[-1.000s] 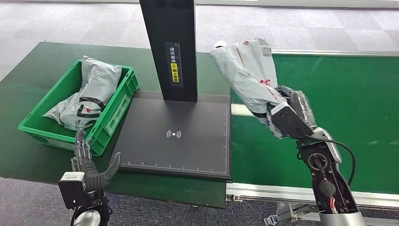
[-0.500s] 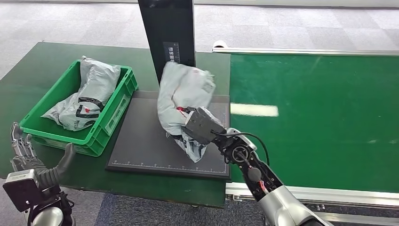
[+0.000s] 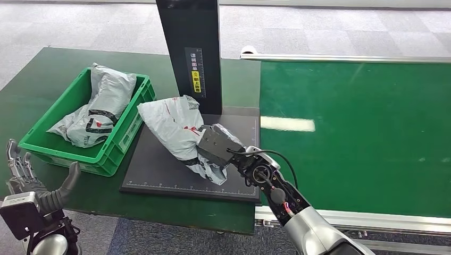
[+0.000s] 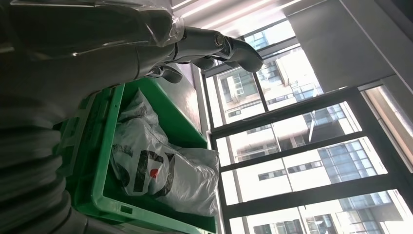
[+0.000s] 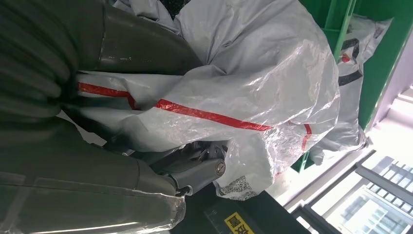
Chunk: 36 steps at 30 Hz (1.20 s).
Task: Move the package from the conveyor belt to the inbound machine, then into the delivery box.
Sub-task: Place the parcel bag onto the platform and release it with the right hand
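Package glossy crinkled plastic film; crate moulded plastic.

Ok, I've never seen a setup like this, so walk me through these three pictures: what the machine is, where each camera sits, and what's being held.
This is a humanoid robot with two silver arms. The wide picture comes from its head, looking down at a workstation. The other two come from cameras at its wrists and are turned sideways.

In the head view, the right robot hand grips a grey plastic mailer package with red stripes over a black scanner pad, the inbound machine, which has a tall black post. The right wrist view shows the same package close up.

To the right is the green conveyor belt. To the left a green crate, the delivery box, already contains grey packages.

The left robot hand is open, holding nothing, near the crate's corner. Its wrist view looks into that crate towards windows.
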Tool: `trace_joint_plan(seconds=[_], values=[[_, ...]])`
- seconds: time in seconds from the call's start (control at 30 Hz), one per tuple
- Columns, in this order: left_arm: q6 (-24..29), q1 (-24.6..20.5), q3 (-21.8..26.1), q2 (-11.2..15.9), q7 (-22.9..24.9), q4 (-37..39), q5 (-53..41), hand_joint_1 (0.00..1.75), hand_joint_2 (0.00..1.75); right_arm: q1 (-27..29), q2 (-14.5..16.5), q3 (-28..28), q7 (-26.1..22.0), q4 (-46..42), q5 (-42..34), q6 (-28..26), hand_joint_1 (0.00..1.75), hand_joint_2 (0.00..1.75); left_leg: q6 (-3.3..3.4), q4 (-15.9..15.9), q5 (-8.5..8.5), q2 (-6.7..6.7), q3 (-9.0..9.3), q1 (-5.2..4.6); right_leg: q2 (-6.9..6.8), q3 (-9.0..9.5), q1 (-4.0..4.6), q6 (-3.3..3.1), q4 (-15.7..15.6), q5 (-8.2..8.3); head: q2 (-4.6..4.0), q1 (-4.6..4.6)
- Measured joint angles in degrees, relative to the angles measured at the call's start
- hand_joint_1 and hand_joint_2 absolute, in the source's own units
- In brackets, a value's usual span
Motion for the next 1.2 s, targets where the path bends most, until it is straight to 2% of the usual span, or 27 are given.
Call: trace_joint_plan(seconds=[0.03,0.17,0.37,0.7,0.8,1.0,1.2], values=[[-0.1,0.0,0.0,0.0,0.0,0.0,0.0,0.0,1.75,0.0,0.1,0.1,-0.1,0.1,0.0,0.0,1.75,1.75,0.0,0.0,0.0,0.0,0.0,0.0,0.0,0.0,0.0,0.0,0.0,0.0,0.0,0.0],[-0.5,-0.1,0.0,0.0,-0.4,0.0,0.1,0.0,1.75,0.0,0.5,0.3,-0.4,0.5,-0.2,0.0,0.02,1.75,0.0,0.0,0.0,0.0,0.0,0.0,0.0,-0.01,0.0,0.0,0.0,0.0,0.0,0.0],[-3.5,-0.4,-1.2,0.0,-0.2,0.4,-2.2,0.0,1.75,-0.3,0.8,0.4,-1.0,0.6,-1.4,-0.2,0.0,1.75,0.0,0.0,0.0,0.0,0.02,0.0,0.0,-0.03,0.0,0.0,0.0,0.0,0.0,0.0],[-8.3,-2.5,-8.6,-0.2,1.5,4.0,-5.3,0.0,1.75,-0.1,-0.7,-3.1,-2.8,-1.7,-4.6,-0.6,0.0,1.75,0.0,0.0,0.0,0.01,0.02,-0.03,0.0,-0.07,-0.03,0.01,0.0,0.01,0.0,-0.01],[-10.6,-2.8,-11.3,-0.1,2.9,4.9,-7.4,0.0,1.75,0.9,-2.5,-4.4,-3.5,-3.7,-4.6,-1.4,0.0,1.75,0.0,0.0,0.0,-0.12,-0.01,-0.02,-0.09,-0.07,-0.03,0.01,0.0,0.0,0.0,0.0],[-11.2,-4.0,-17.3,0.5,4.9,7.6,-11.9,0.0,1.75,6.5,-7.3,-10.1,-6.1,-10.5,-4.6,-3.2,0.0,1.75,0.02,0.0,-0.01,-0.16,-0.04,-0.12,-0.12,-0.06,-0.13,0.02,0.0,0.01,0.0,0.01],[-15.0,-8.0,-23.6,2.1,6.0,12.7,-17.6,0.0,1.75,10.9,-9.1,-15.5,-10.3,-13.8,-7.3,-4.5,0.0,1.75,0.03,0.0,0.0,-0.17,-0.04,-0.12,-0.12,-0.08,-0.12,0.02,0.0,0.02,0.0,-0.01]])
